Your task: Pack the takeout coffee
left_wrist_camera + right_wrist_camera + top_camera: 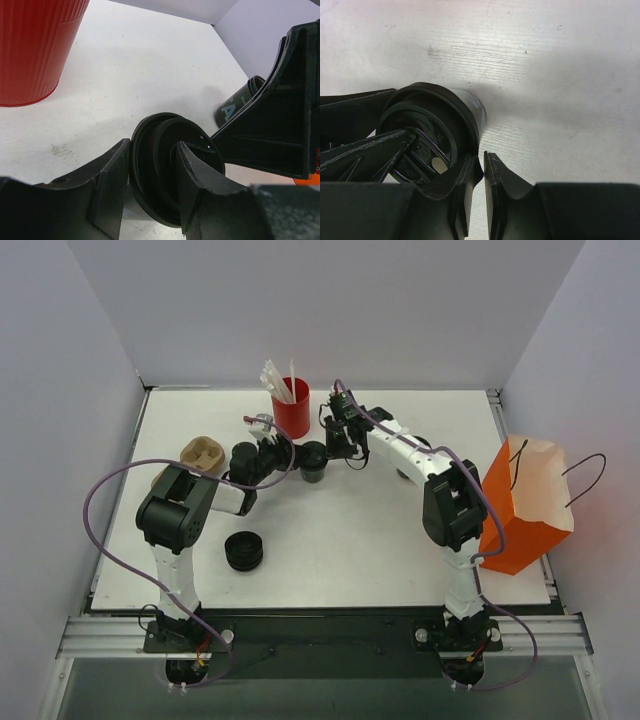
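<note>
Jaws of the left gripper [152, 167] are clamping the lid rim of a small black disposable coffee cup with a round black lid [470, 107], which is sitting on the white table [400, 540] near a red ribbed cup [292, 415]. Jaws of the right gripper [480, 167] are hanging almost together, gripping nothing, just beside that lid.

Two coffee cups [314, 464], one orange bag [525, 510]
</note>
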{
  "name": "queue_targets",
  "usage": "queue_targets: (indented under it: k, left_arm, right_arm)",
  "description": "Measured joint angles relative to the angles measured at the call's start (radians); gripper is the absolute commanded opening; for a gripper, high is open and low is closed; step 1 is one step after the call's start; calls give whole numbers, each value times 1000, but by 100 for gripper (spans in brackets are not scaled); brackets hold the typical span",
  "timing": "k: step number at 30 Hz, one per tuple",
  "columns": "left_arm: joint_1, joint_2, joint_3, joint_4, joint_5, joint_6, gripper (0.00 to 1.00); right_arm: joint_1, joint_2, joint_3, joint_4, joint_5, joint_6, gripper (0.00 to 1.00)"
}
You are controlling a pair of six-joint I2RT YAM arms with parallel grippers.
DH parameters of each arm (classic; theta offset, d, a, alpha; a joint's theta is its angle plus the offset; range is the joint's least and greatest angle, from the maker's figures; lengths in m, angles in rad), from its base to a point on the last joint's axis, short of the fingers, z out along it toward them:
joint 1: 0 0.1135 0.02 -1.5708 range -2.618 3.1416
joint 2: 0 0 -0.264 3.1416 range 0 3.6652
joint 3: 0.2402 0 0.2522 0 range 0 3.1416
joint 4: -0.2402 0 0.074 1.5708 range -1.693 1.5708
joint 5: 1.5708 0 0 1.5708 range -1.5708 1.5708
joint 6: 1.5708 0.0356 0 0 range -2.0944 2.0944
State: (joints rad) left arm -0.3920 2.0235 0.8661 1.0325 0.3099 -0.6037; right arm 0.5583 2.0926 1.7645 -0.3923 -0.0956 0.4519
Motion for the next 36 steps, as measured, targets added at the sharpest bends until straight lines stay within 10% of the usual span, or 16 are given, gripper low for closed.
queue_targets:
  k: [22, 36]
  left_arm:
    - [2, 5, -12, 31, -6, -14, 44]
    - [29, 5, -22, 46, -68, -14, 44]
  right_arm:
    - [13, -68, -193, 218, 11, 70, 13]
    - [-87, -61, -422, 700, -317, 315, 11]
